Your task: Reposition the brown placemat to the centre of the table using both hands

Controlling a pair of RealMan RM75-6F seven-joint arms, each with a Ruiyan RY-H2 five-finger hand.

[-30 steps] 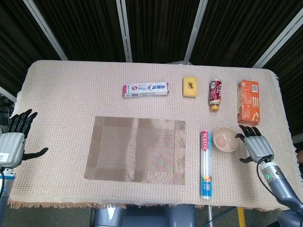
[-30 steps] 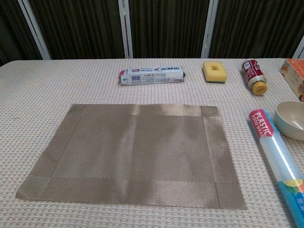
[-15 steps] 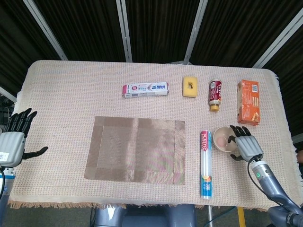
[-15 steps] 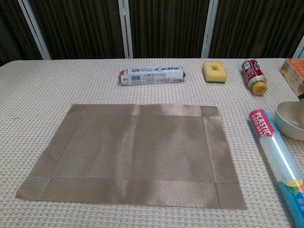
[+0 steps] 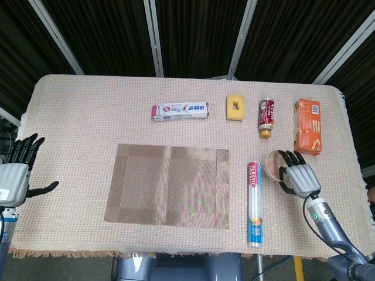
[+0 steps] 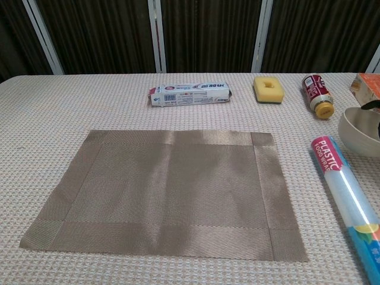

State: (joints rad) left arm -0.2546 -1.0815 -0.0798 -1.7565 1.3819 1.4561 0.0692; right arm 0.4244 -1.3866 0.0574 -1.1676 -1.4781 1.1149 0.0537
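On the woven beige tablecloth (image 5: 76, 105), toward the near half, the brown placemat (image 5: 167, 185) lies flat, its long edges parallel to the table's near edge. It sits left of the table's midline in the head view, with bare cloth on its left side and behind it up to the far row of items.

Readable writing: the plastic wrap roll (image 5: 254, 202) just right of the placemat reads "PLASTIC" in the head view and "PLASTIC FOOD WRAP" in the chest view. The toothpaste box (image 5: 180, 111), white with red and pink print, lies beyond the placemat's far edge; its text is too small to read. Further right in the far row: a yellow sponge (image 5: 235, 108), a dark red bottle (image 5: 267, 116) with a tan cap lying on its side, and an orange box (image 5: 308, 126), labels illegible.

Right hand (image 5: 296, 175): fingers spread and curved over the rim of the cream bowl (image 5: 274, 164), which stands tilted; whether it is actually gripped cannot be told. This hand is right of the wrap roll, well apart from the placemat.

Left hand (image 5: 16, 172): at the table's left edge, fingers wide apart, thumb pointing toward the placemat, holding nothing, well apart from the placemat's left edge.
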